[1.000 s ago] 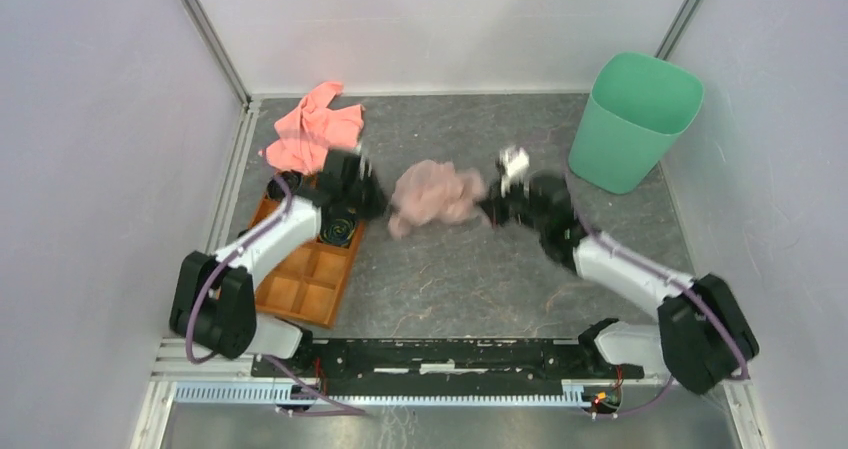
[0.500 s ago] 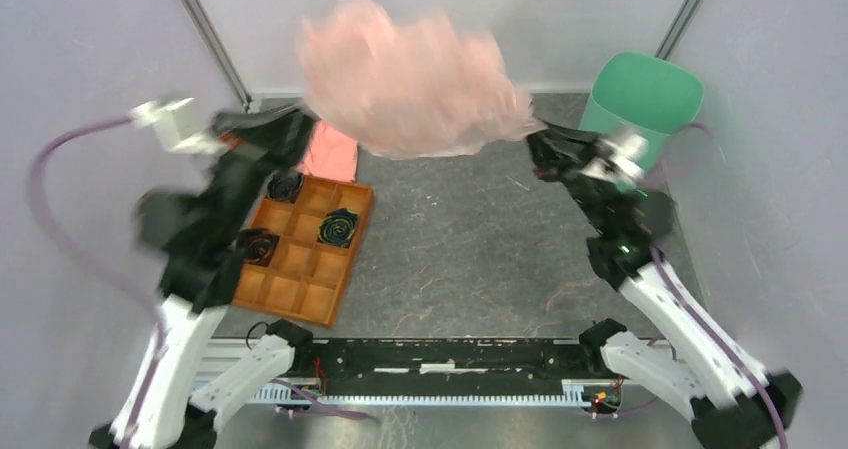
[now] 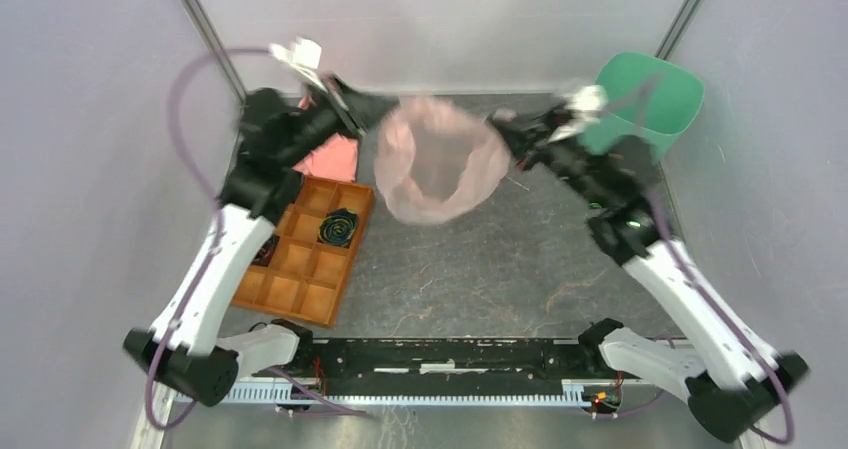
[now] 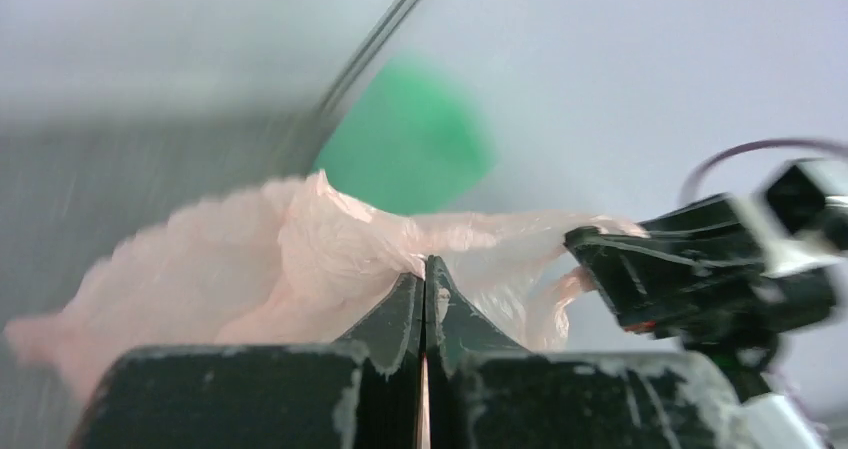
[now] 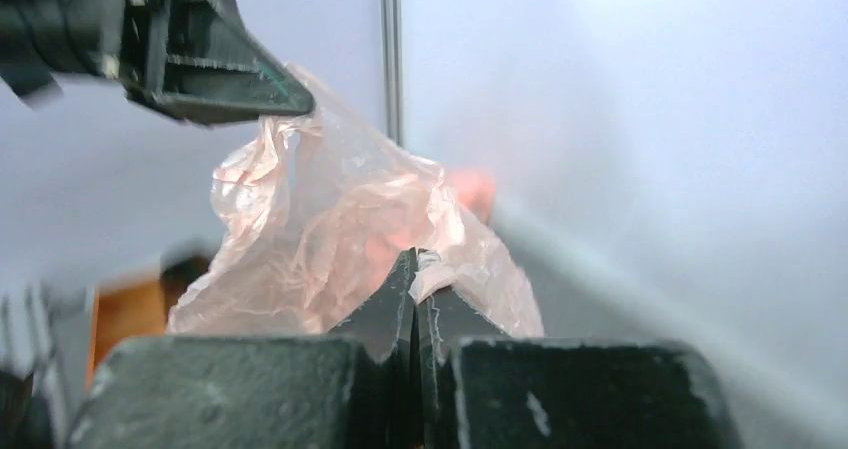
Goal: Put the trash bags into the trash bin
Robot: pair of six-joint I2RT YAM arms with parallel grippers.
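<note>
The pale pink translucent trash bag (image 3: 437, 159) hangs in the air between my two grippers, its mouth spread open, above the middle back of the table. My left gripper (image 3: 378, 104) is shut on the bag's left rim; in the left wrist view the film (image 4: 300, 259) is pinched at the closed tips (image 4: 425, 269). My right gripper (image 3: 500, 127) is shut on the right rim; the bag (image 5: 330, 239) also fills the right wrist view ahead of the closed tips (image 5: 415, 264). The mint-green trash bin (image 3: 655, 94) stands at the back right, partly behind my right arm, and shows blurred in the left wrist view (image 4: 410, 144).
An orange compartmented tray (image 3: 310, 254) with dark round items lies at the left under my left arm. A salmon-pink cloth (image 3: 332, 156) lies behind it. Enclosure walls stand close on the left, back and right.
Both arms rose from the table with the bag. In half a second the billowing bag has come lower and its mouth has opened; the grippers are nearer together.
</note>
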